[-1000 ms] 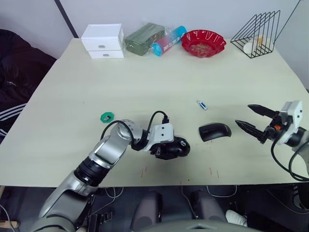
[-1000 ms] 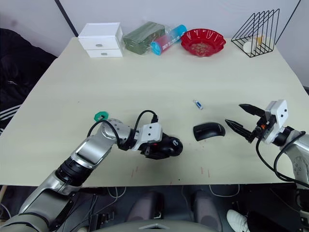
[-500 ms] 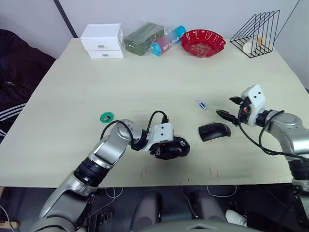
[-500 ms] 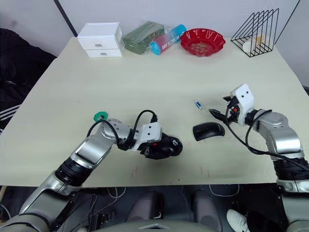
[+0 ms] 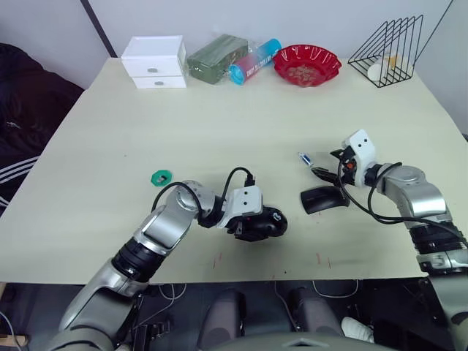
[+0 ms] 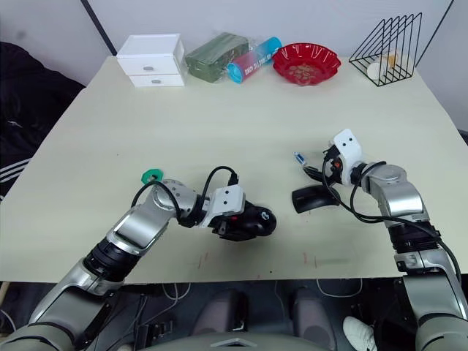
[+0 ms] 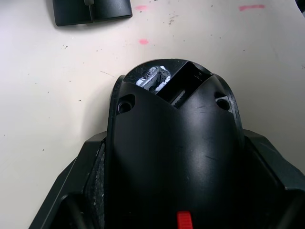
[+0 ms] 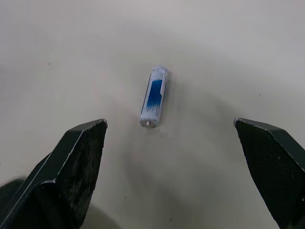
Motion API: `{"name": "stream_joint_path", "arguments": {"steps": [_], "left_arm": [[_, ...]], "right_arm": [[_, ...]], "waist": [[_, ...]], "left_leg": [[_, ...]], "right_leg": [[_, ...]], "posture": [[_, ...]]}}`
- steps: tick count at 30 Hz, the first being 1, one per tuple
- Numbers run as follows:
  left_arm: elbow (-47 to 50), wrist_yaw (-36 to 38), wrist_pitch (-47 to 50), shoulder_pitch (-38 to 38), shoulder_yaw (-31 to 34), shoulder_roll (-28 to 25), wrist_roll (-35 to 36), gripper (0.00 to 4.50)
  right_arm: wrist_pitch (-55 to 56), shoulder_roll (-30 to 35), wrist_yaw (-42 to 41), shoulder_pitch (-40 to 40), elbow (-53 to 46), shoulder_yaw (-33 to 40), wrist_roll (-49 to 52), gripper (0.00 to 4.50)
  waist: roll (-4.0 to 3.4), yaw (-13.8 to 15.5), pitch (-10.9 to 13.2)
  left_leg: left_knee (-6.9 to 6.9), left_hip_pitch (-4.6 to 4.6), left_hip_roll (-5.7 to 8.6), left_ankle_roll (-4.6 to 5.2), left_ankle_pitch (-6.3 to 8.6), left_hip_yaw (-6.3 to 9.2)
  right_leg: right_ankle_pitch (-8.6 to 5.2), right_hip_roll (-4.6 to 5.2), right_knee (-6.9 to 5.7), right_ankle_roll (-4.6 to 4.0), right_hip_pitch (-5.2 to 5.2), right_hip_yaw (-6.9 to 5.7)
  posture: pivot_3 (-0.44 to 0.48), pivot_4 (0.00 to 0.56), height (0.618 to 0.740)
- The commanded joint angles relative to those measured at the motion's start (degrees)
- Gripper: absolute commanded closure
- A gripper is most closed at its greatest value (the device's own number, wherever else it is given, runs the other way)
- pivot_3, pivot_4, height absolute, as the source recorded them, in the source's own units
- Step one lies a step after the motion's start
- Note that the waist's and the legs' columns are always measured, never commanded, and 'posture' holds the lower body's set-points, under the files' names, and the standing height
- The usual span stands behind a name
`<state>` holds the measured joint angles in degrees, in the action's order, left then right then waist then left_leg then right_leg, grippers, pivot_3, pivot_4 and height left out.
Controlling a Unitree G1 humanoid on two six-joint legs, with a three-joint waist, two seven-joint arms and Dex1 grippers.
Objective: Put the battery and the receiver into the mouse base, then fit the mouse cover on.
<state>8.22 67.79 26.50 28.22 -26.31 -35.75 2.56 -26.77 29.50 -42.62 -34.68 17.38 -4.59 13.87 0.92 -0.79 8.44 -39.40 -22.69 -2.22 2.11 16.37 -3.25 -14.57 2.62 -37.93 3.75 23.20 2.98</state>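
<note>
The mouse base, black with a red patch, rests on the table near the front edge, and my left gripper is shut on it. Its open compartment shows a silvery part; I cannot tell whether that is the receiver. The smooth black mouse cover lies to the right of the base. The battery, white and blue, lies on the table just beyond the cover. My right gripper hangs open above the cover's far edge, its fingers pointing at the battery and standing either side of it, a short way off.
A green ring lies left of my left arm. Along the back edge stand a white drawer box, a green packet, a blue tube, a red bowl and a wire rack.
My right gripper has swung left from the table's right side to a spot just short of the battery, still open. The left gripper and the mouse base have not moved.
</note>
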Motion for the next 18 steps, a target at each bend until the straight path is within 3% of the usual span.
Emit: {"name": "stream_joint_path", "arguments": {"steps": [1, 13, 16, 18], "left_arm": [[-1.0, -0.1, 1.4, -1.4, -1.5, -0.4, -1.0, 1.53], [-0.9, -0.3, 1.5, -1.6, -1.6, -0.3, -1.1, 1.53], [-0.8, -0.2, 1.4, -1.7, -1.7, -0.4, -1.1, 1.53], [-0.7, -0.1, 1.2, -1.7, -1.7, -0.5, -1.2, 1.53]], "right_arm": [[5.3, -0.9, -0.8, -2.9, 3.8, -0.3, -2.3, 0.00], [10.3, -4.7, -0.7, -8.5, 16.0, -0.3, -5.7, 0.00], [10.6, -4.9, -0.9, -8.7, 16.7, -0.2, -6.3, 0.79], [10.2, -4.9, -1.3, -8.7, 16.7, -0.1, -6.4, 1.76]], "waist": [[0.00, 0.0, 0.0], [-0.01, 0.0, 0.0], [-0.02, 0.0, 0.0], [-0.02, 0.0, 0.0]], "left_leg": [[0.00, 0.00, 0.00, 0.00, 0.00, 0.00], [0.01, -0.01, 0.00, -0.01, -0.01, -0.02], [0.01, -0.01, -0.01, -0.01, -0.01, -0.03], [0.01, -0.01, 0.00, -0.01, -0.01, -0.03]], "right_leg": [[0.00, 0.00, 0.00, 0.00, 0.00, 0.00], [0.00, 0.01, 0.00, 0.00, 0.00, -0.01], [0.00, 0.01, 0.01, 0.00, 0.00, -0.01], [0.00, 0.01, 0.00, 0.00, 0.00, -0.01]], "posture": [[0.000, 0.150, 0.740], [0.000, 0.150, 0.740], [0.000, 0.150, 0.740], [0.000, 0.150, 0.740]]}}
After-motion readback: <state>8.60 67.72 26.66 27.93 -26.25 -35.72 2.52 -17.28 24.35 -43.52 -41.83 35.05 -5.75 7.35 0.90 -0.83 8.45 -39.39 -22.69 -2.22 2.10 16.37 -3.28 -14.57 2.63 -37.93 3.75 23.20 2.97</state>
